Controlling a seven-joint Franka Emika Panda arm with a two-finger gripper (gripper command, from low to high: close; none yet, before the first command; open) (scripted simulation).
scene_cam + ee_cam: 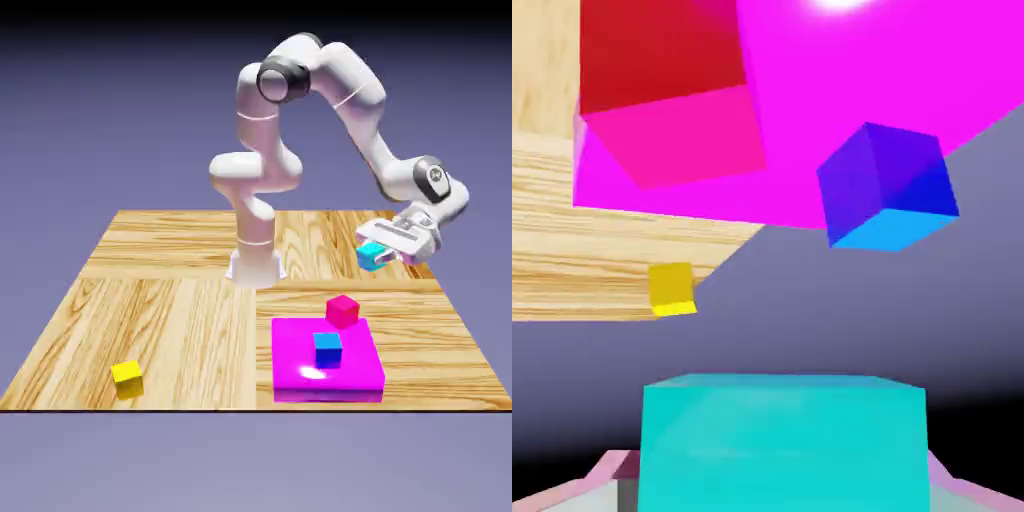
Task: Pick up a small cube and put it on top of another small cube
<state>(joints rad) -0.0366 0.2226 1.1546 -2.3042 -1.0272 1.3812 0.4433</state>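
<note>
The small teal cube [371, 256] hangs in the air above the table's back right, with my gripper [385, 255] shut on it. In the hand view the teal cube [782, 440] fills the bottom middle and hides most of the fingers. A blue cube [327, 348] sits on the magenta slab [345, 378], in front of and below the gripper. A crimson-pink cube [342, 310] stands at the slab's back edge. The hand view looks down at the blue cube [887, 185], the pink cube [672, 100] and the slab [812, 110].
A yellow cube [127, 376] lies near the table's front edge at the exterior view's left; it also shows in the hand view as a small yellow cube [672, 288]. The robot's base [255, 265] stands at the table's middle back.
</note>
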